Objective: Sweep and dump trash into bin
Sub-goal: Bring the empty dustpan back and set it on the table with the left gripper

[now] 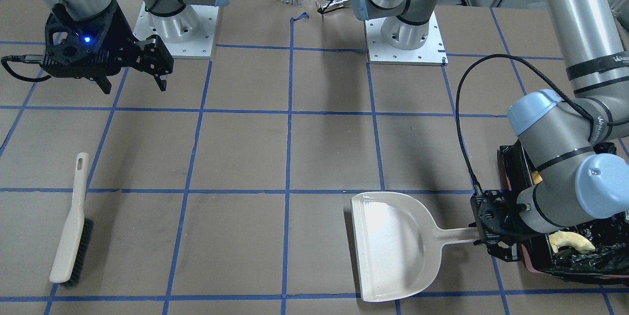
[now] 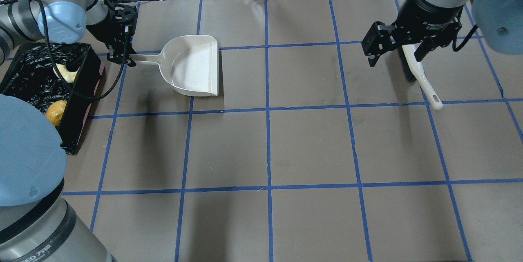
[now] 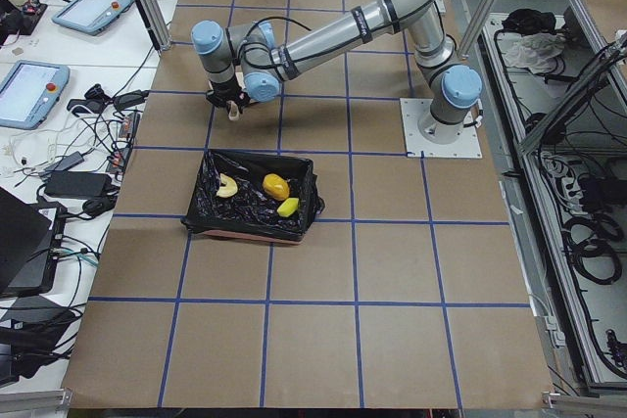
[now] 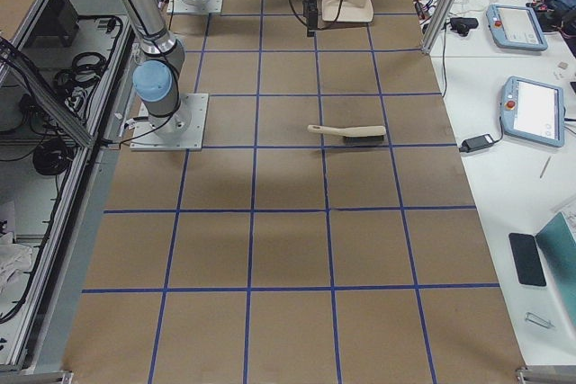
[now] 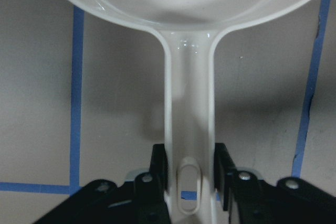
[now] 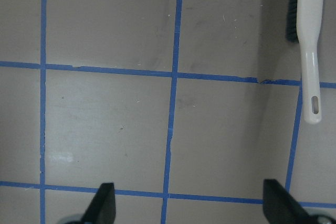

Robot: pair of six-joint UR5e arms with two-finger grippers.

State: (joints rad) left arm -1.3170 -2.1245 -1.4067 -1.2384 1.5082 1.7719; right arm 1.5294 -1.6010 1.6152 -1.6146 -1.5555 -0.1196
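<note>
The potato (image 2: 56, 110), the pale melon slice (image 2: 67, 73) and the yellow wedge (image 3: 288, 208) lie inside the black-lined bin (image 2: 24, 78) at the table's left side. My left gripper (image 2: 122, 59) is shut on the handle of the beige dustpan (image 2: 194, 66), which is held empty over the table beside the bin. In the left wrist view both fingers (image 5: 160, 166) press against the handle's end. My right gripper (image 2: 395, 61) is open and empty, hovering above the table near the brush (image 2: 416, 70).
The brush lies flat on the table with its handle pointing toward the robot, and it also shows in the right wrist view (image 6: 307, 40). Both arm bases (image 1: 405, 35) stand at the table's robot-side edge. Blue tape lines grid the brown table.
</note>
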